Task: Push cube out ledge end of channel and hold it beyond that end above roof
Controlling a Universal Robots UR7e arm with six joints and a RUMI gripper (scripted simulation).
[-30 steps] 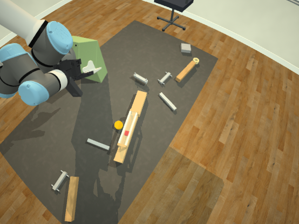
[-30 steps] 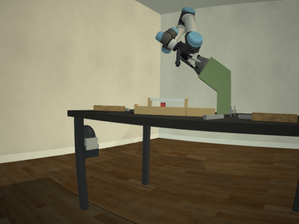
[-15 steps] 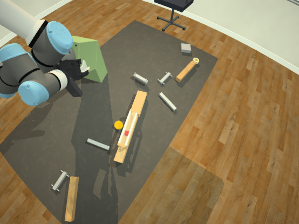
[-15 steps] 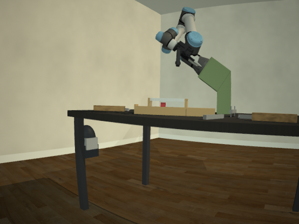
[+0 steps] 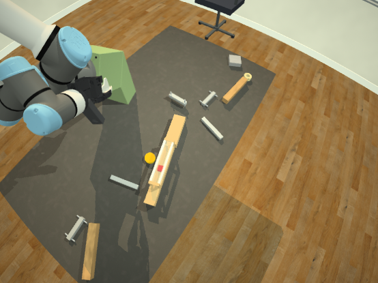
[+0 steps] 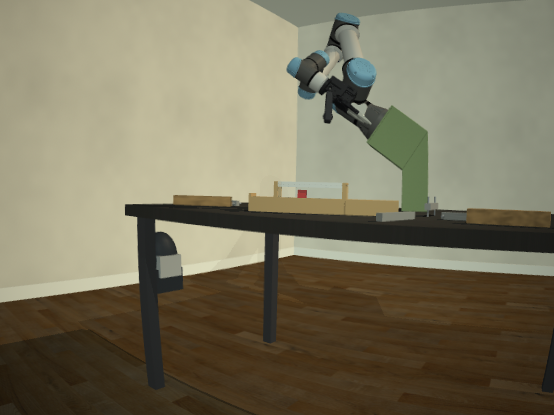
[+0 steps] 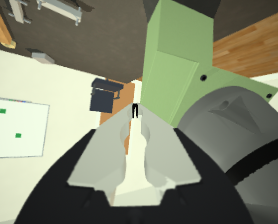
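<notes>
The black two-jaw claw (image 5: 106, 88) is seen raised high beside the green angled pedestal (image 5: 116, 73), its pale jaws pressed fully together with nothing held between them. The small red cube (image 5: 160, 168) is found well below and away from the claw, inside the clear-roofed wooden channel (image 5: 163, 160) on the dark table (image 5: 205, 82).

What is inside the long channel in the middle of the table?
Inside the channel sits a small red cube, toward the end nearer the yellow ball. The transparent roof leaves the rest visible, and nothing else shows there. The gripper is far away, shut on nothing.
</notes>
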